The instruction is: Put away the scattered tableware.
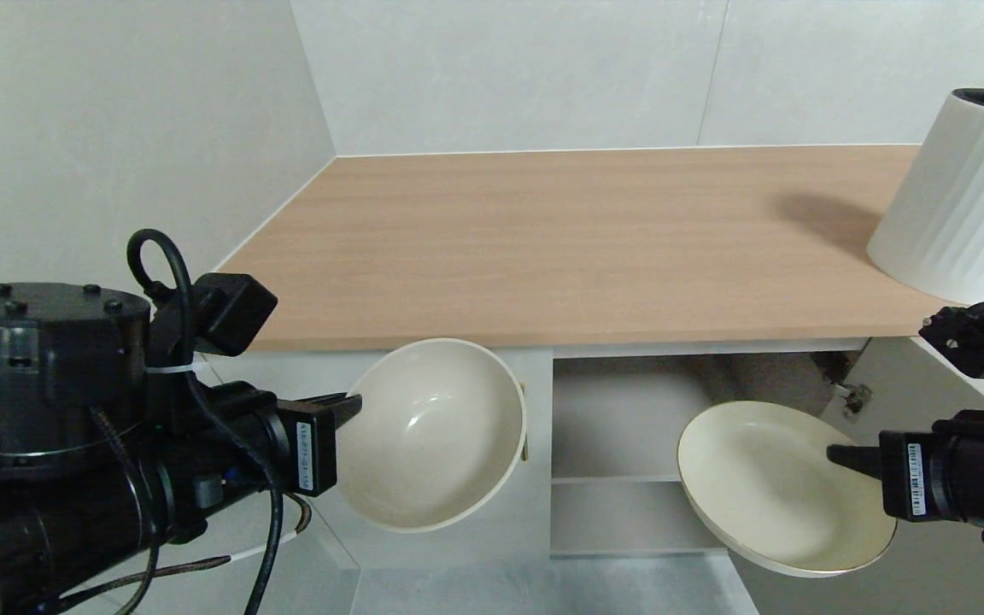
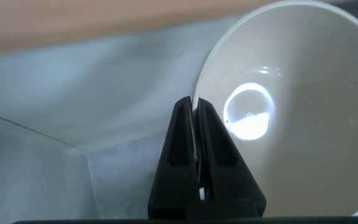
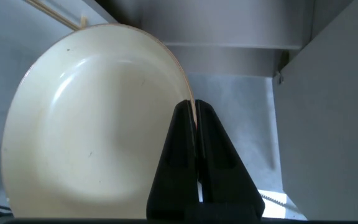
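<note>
Cream bowl [image 1: 436, 431], tilted on edge, is pinched at its rim by the left gripper [image 1: 348, 407], just below the wooden countertop [image 1: 577, 231]. The right gripper [image 1: 838, 454] clamps the rim of a cream plate [image 1: 765, 487] before the open cabinet [image 1: 629, 427].

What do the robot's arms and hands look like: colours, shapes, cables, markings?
The left arm and right arm are black, with cylindrical segments. The left hand and right hand each end in two narrow tapering black fingers, with a white label behind. A black cable loops above the left arm, held by a white tie.
</note>
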